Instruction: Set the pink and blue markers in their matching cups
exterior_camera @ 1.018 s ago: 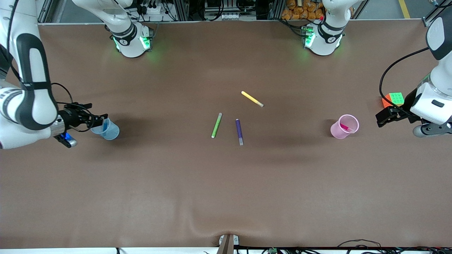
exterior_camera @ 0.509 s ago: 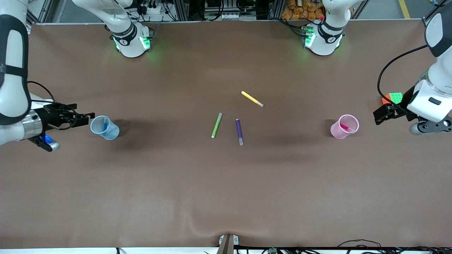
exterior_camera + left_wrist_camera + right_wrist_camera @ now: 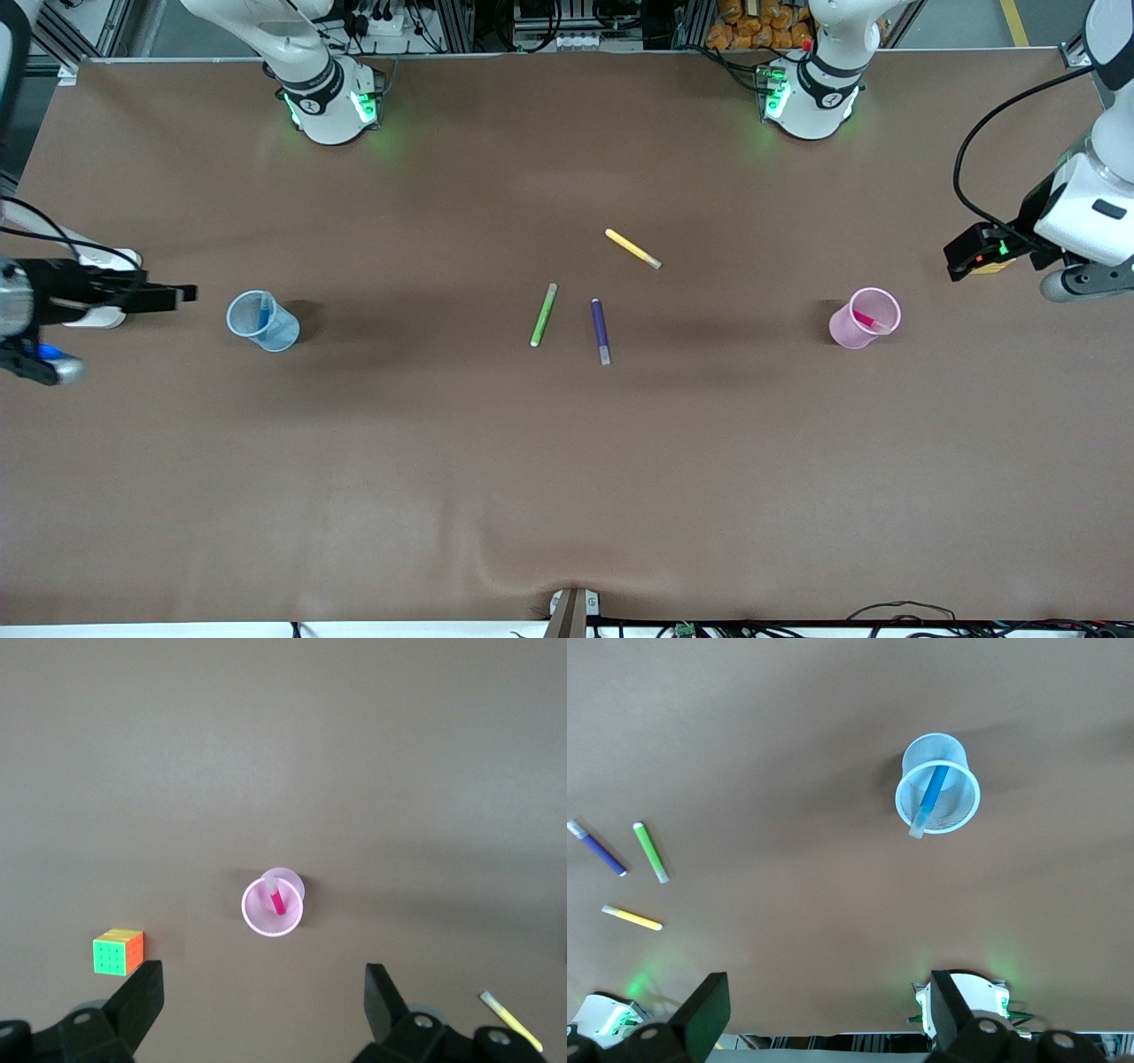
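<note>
The pale blue cup (image 3: 262, 322) stands upright toward the right arm's end of the table with the blue marker (image 3: 264, 312) leaning inside it. Both show in the right wrist view, cup (image 3: 954, 811) and marker (image 3: 930, 796). The pale pink cup (image 3: 865, 319) stands toward the left arm's end with the pink marker (image 3: 868, 320) inside; the left wrist view shows cup (image 3: 257, 920) and marker (image 3: 278, 901). My right gripper (image 3: 184, 292) is open and empty, apart from the blue cup, at that table end. My left gripper (image 3: 953, 255) is open and empty, apart from the pink cup.
A lime-green marker (image 3: 543, 315), a dark purple marker (image 3: 600, 330) and a yellow marker (image 3: 633, 248) lie mid-table. A colourful cube (image 3: 118, 951) sits beside the pink cup near the left arm's end, mostly hidden under my left gripper in the front view.
My right gripper has pulled back from the blue cup toward the table end, leaving the blue marker in it. My left gripper has drifted away from the pink cup, over the cube.
</note>
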### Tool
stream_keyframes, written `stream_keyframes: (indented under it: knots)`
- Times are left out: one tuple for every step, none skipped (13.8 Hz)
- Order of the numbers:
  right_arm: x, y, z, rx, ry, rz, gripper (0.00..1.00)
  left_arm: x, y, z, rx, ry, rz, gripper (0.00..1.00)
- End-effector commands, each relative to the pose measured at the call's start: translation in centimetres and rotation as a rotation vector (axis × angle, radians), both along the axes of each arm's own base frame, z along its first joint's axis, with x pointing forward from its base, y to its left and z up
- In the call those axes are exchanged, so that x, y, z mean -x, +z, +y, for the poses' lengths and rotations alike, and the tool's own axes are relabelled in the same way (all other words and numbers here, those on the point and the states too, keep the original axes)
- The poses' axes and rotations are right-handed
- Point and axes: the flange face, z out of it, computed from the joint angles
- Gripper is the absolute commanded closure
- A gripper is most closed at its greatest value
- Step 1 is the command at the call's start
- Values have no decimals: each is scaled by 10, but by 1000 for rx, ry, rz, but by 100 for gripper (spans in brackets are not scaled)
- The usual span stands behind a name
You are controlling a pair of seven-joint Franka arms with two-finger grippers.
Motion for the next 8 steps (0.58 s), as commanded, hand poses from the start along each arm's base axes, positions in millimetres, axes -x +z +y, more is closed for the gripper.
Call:
stream_keyframes:
  knots:
    - [8, 30, 2, -17, 20, -23, 0, 18, 21, -6, -1, -9, 15, 0]
    - [16, 48, -1, -20, 24, -42, 0, 21, 23, -7, 6, 0, 21, 0]
    - [19, 54, -4, -9, 22, -54, 0, 23, 20, -9, 26, 8, 48, 0]
    - [21, 57, -7, 10, 42, -54, 0, 26, 17, -12, 46, 13, 69, 0]
    - [22, 68, -13, 53, 72, -82, 0, 27, 16, -14, 56, 12, 83, 0]
    - [24, 77, -16, 64, 103, -101, 0, 29, 14, -15, 59, 13, 97, 0]
    - [31, 88, -17, 58, 124, -114, 0, 31, 14, -15, 57, 15, 110, 0]
    - [41, 106, -19, 72, 124, -139, 0, 35, 18, -14, 51, 18, 107, 0]
